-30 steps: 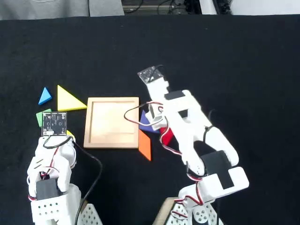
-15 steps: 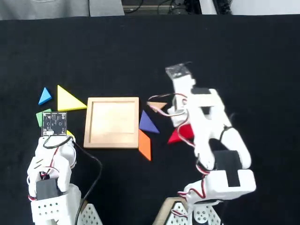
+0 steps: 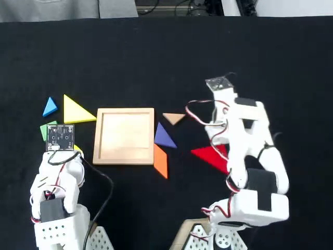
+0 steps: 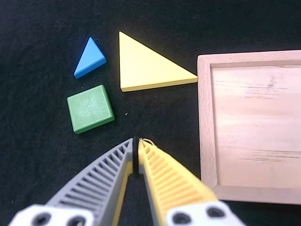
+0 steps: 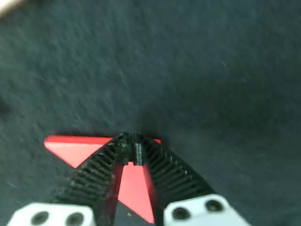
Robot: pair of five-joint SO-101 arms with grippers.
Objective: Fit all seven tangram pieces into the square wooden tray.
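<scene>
Your right gripper (image 5: 136,142) is closed tip to tip over an edge of the red triangle (image 5: 74,147); grip unconfirmed. Your left gripper (image 4: 138,142) is closed, holding nothing, beside the wooden tray (image 4: 205,117), its recess bare pale wood.

square wooden tray (image 3: 125,136) left of centre on black worktop (image 3: 156,52). yellow triangle (image 3: 75,111), blue triangle (image 3: 49,107), green square (image 3: 43,130) at frame left, square partly under arm (image 3: 54,179). tan triangle (image 3: 173,118), purple triangle (image 3: 164,137), orange parallelogram (image 3: 161,161) just right of tray. red triangle (image 3: 210,155) further right, partly under second arm (image 3: 247,140).
</scene>
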